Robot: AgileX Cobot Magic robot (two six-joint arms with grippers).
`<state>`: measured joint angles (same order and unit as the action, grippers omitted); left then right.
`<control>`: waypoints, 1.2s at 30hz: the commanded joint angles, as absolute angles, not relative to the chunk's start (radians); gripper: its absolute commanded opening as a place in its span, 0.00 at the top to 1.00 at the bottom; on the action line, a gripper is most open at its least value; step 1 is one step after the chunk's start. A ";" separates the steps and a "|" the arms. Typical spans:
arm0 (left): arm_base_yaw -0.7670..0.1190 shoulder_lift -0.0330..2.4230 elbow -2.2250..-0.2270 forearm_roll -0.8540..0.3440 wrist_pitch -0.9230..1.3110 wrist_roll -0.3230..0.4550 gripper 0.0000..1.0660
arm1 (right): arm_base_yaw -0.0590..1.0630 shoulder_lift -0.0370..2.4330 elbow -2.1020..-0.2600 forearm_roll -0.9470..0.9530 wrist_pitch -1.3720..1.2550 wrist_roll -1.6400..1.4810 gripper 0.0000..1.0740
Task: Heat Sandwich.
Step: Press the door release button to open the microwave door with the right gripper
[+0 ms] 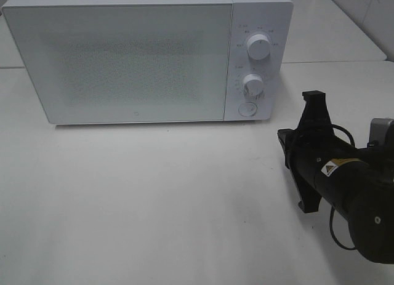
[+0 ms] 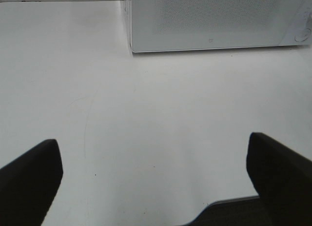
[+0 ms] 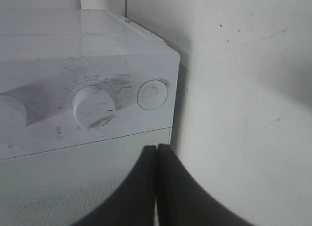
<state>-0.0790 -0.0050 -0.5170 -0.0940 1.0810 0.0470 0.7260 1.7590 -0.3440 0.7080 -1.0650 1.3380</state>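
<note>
We see a white microwave (image 1: 123,57) standing at about 11 o'clock on the white table (image 1: 154,205); its door (image 1: 129,82) is shut, and the speckled window lets us make out nothing inside; the sandwich shows in none of our views, so we cannot tell where it is. The control panel sits on the door's 3 o'clock side; there the upper dial (image 1: 259,47) stands at 12 o'clock of the lower dial (image 1: 253,86), and a round button (image 1: 247,109) lies at 6 o'clock of that lower dial. The right arm (image 1: 351,192) enters from about 4 o'clock of the high view, apart from the microwave and at roughly 5 o'clock of the button; the right gripper (image 3: 157,155) is closed, its two black fingers pressed flat against each other with nothing between them, and it points toward the panel end of the microwave's front. The left gripper (image 2: 153,157) is spread wide, its fingers (image 2: 34,172) well apart over bare table, gripping nothing; the microwave's front lies well beyond it.
</note>
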 commanded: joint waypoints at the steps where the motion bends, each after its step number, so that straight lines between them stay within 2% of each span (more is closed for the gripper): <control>1: -0.077 -0.011 -0.515 -0.096 1.069 0.047 0.09 | 0.730 1.757 -0.353 0.721 -1.047 1.344 1.00; 17: -0.077 -0.011 -0.515 -0.096 1.069 0.047 0.09 | 0.716 1.919 -0.501 0.701 -1.022 1.421 0.99; 25: -0.077 -0.011 -0.515 -0.096 1.069 0.047 0.09 | 0.642 2.000 -0.611 0.688 -0.968 1.421 0.99; 36: -0.077 -0.011 -0.515 -0.096 1.069 0.047 0.09 | 0.594 2.074 -0.744 0.639 -0.930 1.422 0.99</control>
<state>-0.0790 -0.0050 -0.5170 -0.0940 1.0810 0.0470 0.5970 2.0730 -0.7330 0.6520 -0.9380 1.4160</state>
